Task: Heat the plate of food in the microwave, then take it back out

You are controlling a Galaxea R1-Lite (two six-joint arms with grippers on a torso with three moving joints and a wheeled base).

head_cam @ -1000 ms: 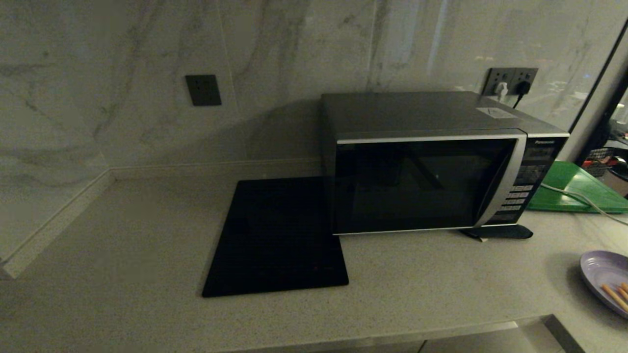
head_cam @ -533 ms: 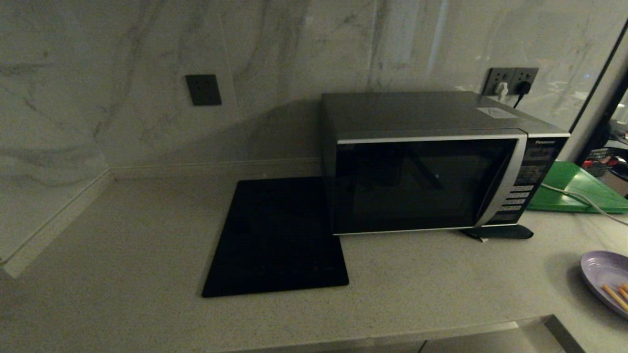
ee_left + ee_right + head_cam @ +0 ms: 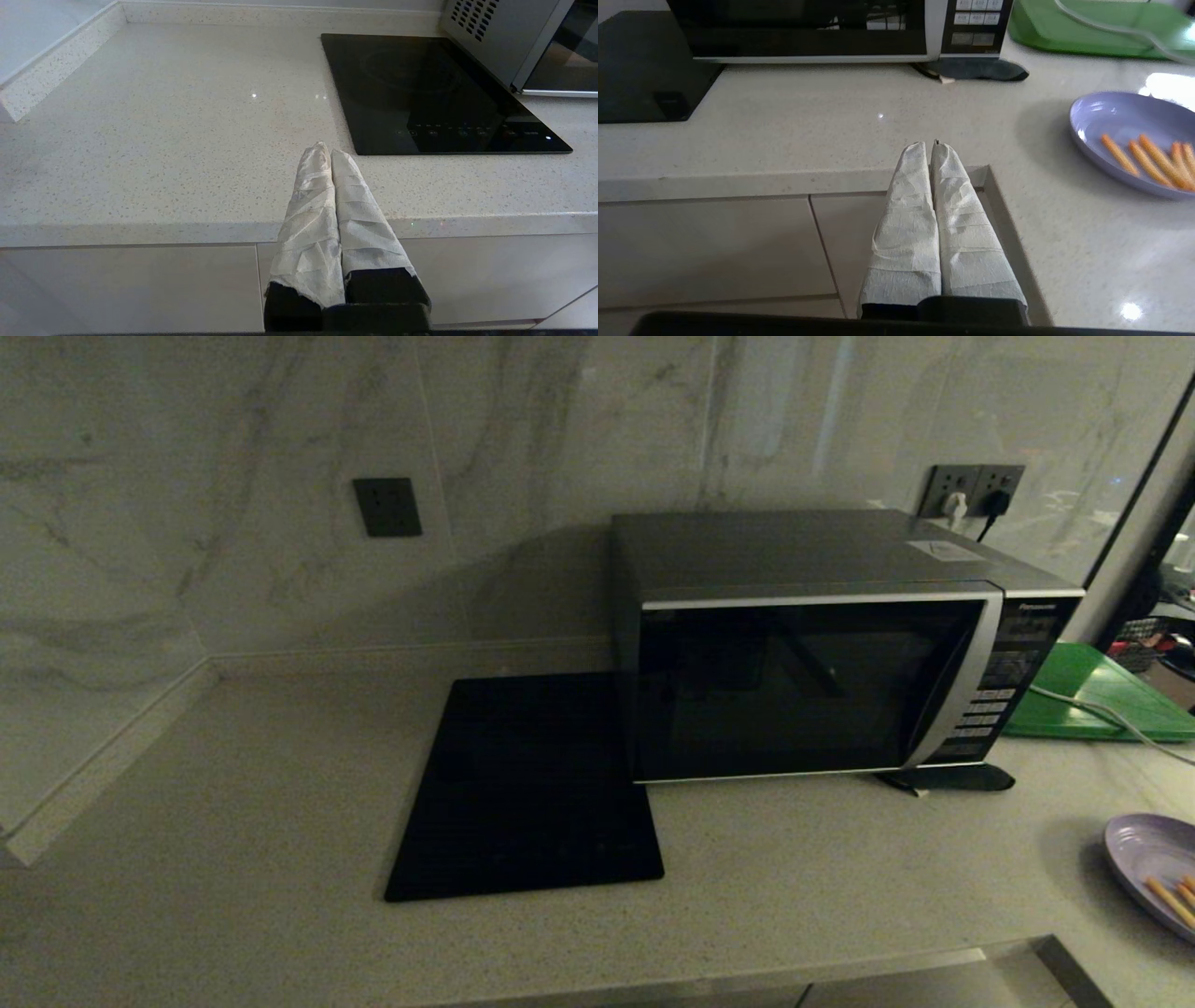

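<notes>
A: Where does the job stand?

B: At the very start, I'd judge. The microwave (image 3: pixel 822 663) sits against the wall with its dark glass door closed, and the plate of food (image 3: pixel 1153 873) lies on the counter (image 3: pixel 233 803) off to the microwave's right, near the front edge and only partly inside the head view.

A: Has anything shifted in the last second?

B: On the counter, nothing I can find. The plate, the microwave and the black glass square (image 3: pixel 527 789) to its left sit where they sat a second ago, and neither arm shows from the head camera, then or now.

A: And the grippers?

B: The right gripper (image 3: pixel 930 145) has its paper-wrapped fingers pressed together on nothing. It hangs low in front of the cabinet faces at the counter's front lip, with the plate ahead and off to one side. The left gripper (image 3: pixel 326 150) is likewise closed and empty, parked before the counter edge near the black glass square.

A: Is the microwave empty inside?

B: Probably, but the glass is too dark to be sure. With nothing disturbed, opening the door looks like the first real step, then fetching the plate.
</notes>
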